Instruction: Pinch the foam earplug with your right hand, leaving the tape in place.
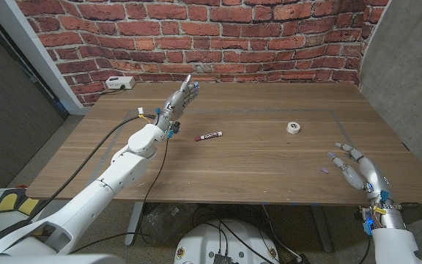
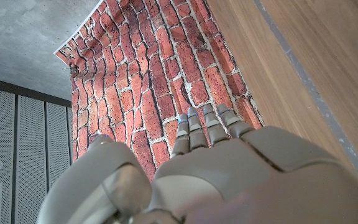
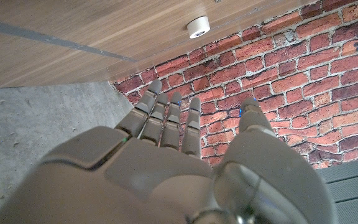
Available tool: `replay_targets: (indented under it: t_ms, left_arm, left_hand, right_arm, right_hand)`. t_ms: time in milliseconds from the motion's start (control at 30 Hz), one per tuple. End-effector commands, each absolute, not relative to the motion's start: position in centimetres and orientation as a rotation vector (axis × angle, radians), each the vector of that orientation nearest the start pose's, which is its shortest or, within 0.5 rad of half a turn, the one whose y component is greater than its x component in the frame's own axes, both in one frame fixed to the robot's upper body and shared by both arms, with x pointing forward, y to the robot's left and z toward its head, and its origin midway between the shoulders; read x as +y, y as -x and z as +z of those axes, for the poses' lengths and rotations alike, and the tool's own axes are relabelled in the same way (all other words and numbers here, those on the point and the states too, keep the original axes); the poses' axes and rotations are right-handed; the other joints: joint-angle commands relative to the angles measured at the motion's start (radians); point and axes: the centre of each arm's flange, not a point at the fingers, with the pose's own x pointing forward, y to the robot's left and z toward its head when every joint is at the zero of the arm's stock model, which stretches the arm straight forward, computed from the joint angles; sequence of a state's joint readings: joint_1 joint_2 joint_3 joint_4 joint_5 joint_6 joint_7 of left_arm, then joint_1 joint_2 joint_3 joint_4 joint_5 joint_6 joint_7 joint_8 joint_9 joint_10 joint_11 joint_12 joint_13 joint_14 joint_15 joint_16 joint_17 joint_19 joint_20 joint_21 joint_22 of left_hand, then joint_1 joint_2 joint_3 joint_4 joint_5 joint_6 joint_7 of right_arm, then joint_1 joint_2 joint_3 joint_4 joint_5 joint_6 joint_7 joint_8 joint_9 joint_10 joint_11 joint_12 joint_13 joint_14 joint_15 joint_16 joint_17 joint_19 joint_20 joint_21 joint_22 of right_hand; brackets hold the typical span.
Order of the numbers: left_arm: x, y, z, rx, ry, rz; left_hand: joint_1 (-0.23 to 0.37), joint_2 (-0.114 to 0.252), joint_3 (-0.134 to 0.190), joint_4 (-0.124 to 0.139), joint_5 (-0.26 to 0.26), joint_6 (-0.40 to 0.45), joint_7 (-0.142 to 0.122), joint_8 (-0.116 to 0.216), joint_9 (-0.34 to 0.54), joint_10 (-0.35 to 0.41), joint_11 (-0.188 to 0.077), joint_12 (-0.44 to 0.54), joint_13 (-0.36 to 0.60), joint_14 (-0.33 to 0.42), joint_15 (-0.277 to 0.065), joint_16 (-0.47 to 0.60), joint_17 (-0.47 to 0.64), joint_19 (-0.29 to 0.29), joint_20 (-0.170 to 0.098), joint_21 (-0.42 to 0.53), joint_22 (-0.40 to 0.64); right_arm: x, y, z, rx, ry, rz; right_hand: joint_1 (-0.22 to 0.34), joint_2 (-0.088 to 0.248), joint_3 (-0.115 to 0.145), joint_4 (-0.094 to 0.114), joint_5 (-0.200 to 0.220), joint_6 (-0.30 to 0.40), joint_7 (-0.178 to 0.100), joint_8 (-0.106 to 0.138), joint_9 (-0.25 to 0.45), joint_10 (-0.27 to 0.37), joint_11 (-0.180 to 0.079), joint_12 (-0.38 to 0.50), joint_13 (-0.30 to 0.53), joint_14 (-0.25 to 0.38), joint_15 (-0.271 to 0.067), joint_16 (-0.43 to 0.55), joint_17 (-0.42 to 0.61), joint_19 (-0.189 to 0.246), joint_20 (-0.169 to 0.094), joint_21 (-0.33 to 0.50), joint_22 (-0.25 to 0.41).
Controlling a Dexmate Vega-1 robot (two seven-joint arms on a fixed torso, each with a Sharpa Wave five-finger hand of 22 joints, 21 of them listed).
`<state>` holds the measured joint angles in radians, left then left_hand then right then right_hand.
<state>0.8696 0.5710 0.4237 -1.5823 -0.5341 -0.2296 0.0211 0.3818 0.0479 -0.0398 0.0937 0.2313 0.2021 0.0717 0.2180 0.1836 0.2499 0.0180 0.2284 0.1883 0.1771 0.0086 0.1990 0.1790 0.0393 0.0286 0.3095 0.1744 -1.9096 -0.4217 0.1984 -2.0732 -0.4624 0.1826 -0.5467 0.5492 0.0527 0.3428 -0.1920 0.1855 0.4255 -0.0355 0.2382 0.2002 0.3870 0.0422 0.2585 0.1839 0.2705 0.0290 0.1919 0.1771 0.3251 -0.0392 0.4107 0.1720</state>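
The foam earplug (image 1: 325, 171) is a tiny pinkish piece on the wood near the table's front right. My right hand (image 1: 354, 168) hovers just right of it with fingers spread and nothing in them, its thumb tip close to the earplug. The white tape roll (image 1: 293, 127) lies farther back on the table; it also shows past my right hand (image 3: 166, 165) as a small white ring, the tape (image 3: 198, 26). My left hand (image 1: 181, 97) is lifted over the table's back left, fingers straight toward the brick wall, holding nothing; the left hand (image 2: 204, 168) shows the same.
A small pink and white marker-like stick (image 1: 209, 136) lies near the table's middle. A white power strip (image 1: 119, 83) sits at the back left by the wall. A thin grey line (image 1: 269, 111) marks a rectangle on the tabletop. A concrete wall (image 1: 409, 66) flanks the right side.
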Motion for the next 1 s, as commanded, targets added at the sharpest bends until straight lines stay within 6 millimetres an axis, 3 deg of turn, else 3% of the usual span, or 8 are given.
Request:
replay_targets:
  t_ms: [33,133,467,1000]
  left_arm:
    - [22.4,-60.6,2.1,-0.714,-0.110,-0.334]
    - [22.4,-60.8,2.0,-0.711,-0.108,-0.335]
    - [22.6,-61.1,2.1,-0.709,-0.108,-0.334]
    - [22.8,-61.6,2.3,-0.713,-0.095,-0.332]
  left_hand:
    - [0.008,-0.002,-0.005,0.003,-0.004,0.009,0.003,-0.001,0.002,0.012,-0.002,-0.002,0.005,0.011,-0.001,0.000,0.004,0.009,-0.004,-0.004,0.004]
    - [0.008,-0.002,-0.005,0.003,-0.004,0.009,0.003,-0.002,0.002,0.012,-0.003,-0.003,0.005,0.010,0.000,0.000,0.004,0.009,-0.005,-0.005,0.004]
    - [0.010,-0.001,-0.007,0.003,-0.005,0.010,0.004,-0.004,0.003,0.013,-0.001,-0.005,0.005,0.011,-0.001,-0.001,0.004,0.010,-0.003,-0.008,0.004]
    - [0.012,0.002,-0.009,0.003,-0.007,0.012,0.003,-0.006,0.003,0.015,0.000,-0.007,0.005,0.015,0.001,-0.002,0.005,0.012,-0.002,-0.014,0.004]
  right_arm:
    - [-35.9,-38.2,-17.4,-0.548,0.947,-0.528]
    - [-35.6,-38.4,-17.3,-0.530,0.982,-0.539]
    - [-35.2,-38.7,-16.9,-0.493,1.044,-0.565]
    - [-34.2,-39.8,-15.7,-0.380,1.123,-0.543]
  right_hand:
    - [0.070,-0.011,0.023,-0.003,0.003,0.016,-0.005,0.004,0.003,-0.001,-0.017,-0.004,0.003,0.008,-0.009,-0.004,0.000,0.015,-0.015,-0.011,0.003]
    - [0.142,-0.031,0.039,-0.003,0.004,0.028,-0.014,0.005,0.003,-0.001,-0.029,-0.008,0.003,0.007,-0.018,-0.006,-0.001,0.021,-0.020,-0.020,0.003]
    - [0.259,-0.065,0.058,0.002,0.008,0.084,-0.036,0.020,0.005,0.009,-0.050,-0.012,0.003,0.012,-0.031,-0.008,-0.001,0.037,-0.028,-0.034,0.005]
    - [0.284,-0.082,0.046,0.022,0.007,0.164,-0.044,0.042,0.007,0.012,-0.063,-0.017,0.003,0.017,-0.029,-0.006,0.001,0.043,-0.027,-0.043,0.007]
